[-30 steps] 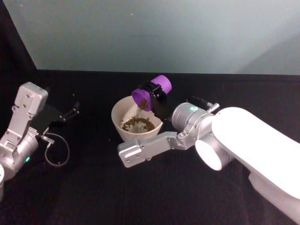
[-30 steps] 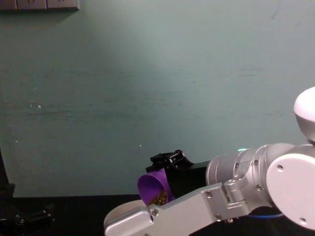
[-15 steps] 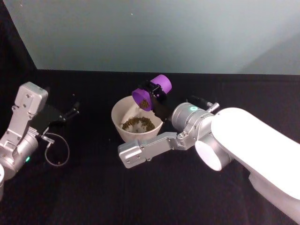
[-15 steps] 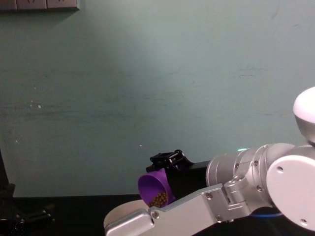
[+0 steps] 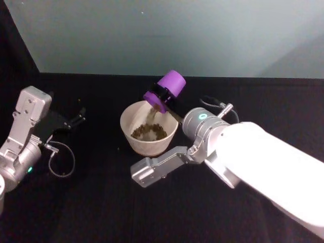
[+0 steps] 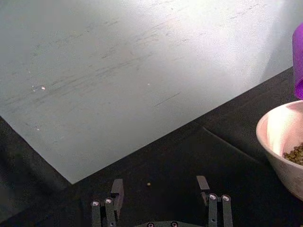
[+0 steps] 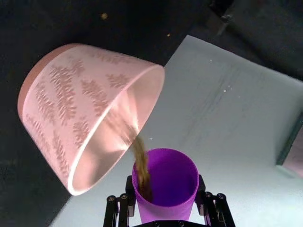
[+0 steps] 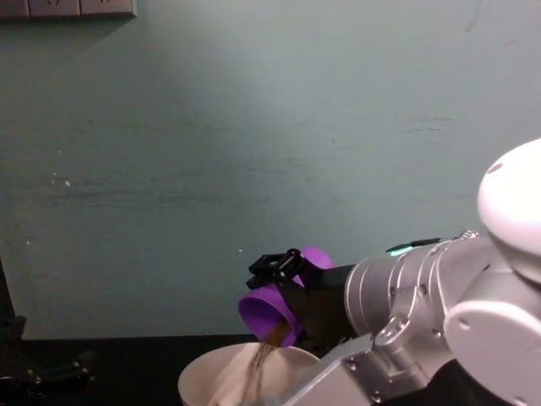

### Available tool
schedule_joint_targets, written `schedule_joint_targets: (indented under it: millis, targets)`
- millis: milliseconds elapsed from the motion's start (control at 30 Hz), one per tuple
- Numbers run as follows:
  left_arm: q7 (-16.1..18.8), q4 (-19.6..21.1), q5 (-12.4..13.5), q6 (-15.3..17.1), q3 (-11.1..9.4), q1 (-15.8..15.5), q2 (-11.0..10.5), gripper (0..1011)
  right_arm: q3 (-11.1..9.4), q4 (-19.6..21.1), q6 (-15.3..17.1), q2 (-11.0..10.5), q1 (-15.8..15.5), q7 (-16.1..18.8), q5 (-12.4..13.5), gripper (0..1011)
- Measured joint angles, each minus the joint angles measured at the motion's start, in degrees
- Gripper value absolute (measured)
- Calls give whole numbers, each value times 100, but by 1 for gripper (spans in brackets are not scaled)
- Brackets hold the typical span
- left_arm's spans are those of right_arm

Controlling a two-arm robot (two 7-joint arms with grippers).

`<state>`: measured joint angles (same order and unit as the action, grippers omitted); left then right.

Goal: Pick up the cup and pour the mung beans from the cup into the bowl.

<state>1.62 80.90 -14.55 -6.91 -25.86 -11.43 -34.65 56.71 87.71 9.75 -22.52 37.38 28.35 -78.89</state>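
Note:
The purple cup (image 5: 167,89) hangs tilted mouth-down over the far rim of the white bowl (image 5: 132,112), with my right gripper (image 5: 163,97) shut on it. A thin stream of mung beans (image 5: 152,114) falls from the cup's mouth onto a heap of beans in the bowl. From the chest, the cup (image 8: 279,306) spills beans (image 8: 260,368) into the bowl (image 8: 211,381). The right wrist view looks past the cup (image 7: 165,182) into the bowl (image 7: 90,109), fingers on both sides of the cup. My left gripper (image 5: 76,117) rests open at the table's left, well apart from the bowl (image 6: 277,137).
The table is black with a pale teal wall behind it. A cable loop (image 5: 61,162) lies by the left arm. One stray grain (image 6: 148,184) sits on the table ahead of the left gripper (image 6: 159,187). My right forearm (image 5: 157,167) crosses in front of the bowl.
My right gripper has rolled the cup steeper, its mouth now facing down, and a stream of beans runs into the bowl again. The left arm has stayed put.

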Motion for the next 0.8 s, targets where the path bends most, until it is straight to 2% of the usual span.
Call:
schedule_joint_targets:
  millis: [133,200,233,333,367,433,567,800]
  targets:
    - [0,0,0,0,0,0,0,1000,294,42,36,-53,135,178,-574,726]
    - [0,0,0,0,0,0,0,1000,576,51,45,-94,270,317,-1069,726]
    - [0,0,0,0,0,0,0,1000,576,51,45,-94,270,317,-1069,726]
    - [0,0,0,0,0,0,0,1000,863,49,-6,-116,396,484,-1723,726]
    - [0,0,0,0,0,0,0,1000,863,49,-6,-116,396,484,-1723,726]
    - [0,0,0,0,0,0,0,1000,1016,29,-51,-121,456,562,-2095,726]
    - [0,0,0,0,0,0,0,1000,1068,26,-86,-122,469,584,-2256,726]
    - [0,0,0,0,0,0,0,1000,1027,40,-96,-124,441,574,-2271,726]
